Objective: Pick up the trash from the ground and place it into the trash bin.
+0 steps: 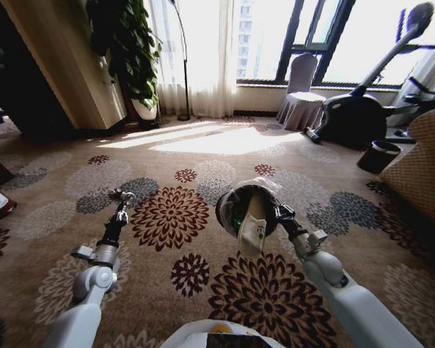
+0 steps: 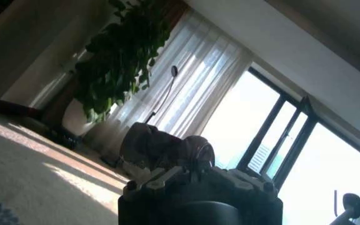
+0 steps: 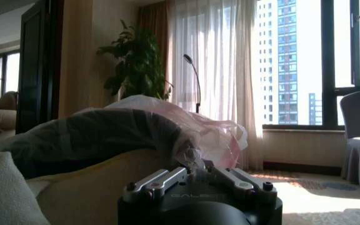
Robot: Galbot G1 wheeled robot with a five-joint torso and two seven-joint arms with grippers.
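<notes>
Closest to the lens, the robot's white rounded torso top sat at the lower edge of the head view, above a brown carpet patterned with large maroon, grey and cream flowers. On the left, the left gripper was stretched forward and hung low over the carpet, holding nothing that could be made out; its claw was narrow. Beyond it, by the far wall, stood a tall leafy green plant in a white pot and a thin black floor lamp in front of sheer white curtains. Just right of centre, the small round black trash bin with a shiny clear plastic liner round its rim was off the floor and tipped so that its mouth faced the robot. A green wrapper lay inside it, and a white bag-like piece of trash hung out over the lower rim. The right gripper was clamped narrow on the bin's right rim and liner, carrying it above the carpet. Farther back stood a chair draped in a pale cover under the window, then a dark exercise machine with a long handle. A dark cup-shaped pot stood on the carpet near a tan woven seat at the right edge.
</notes>
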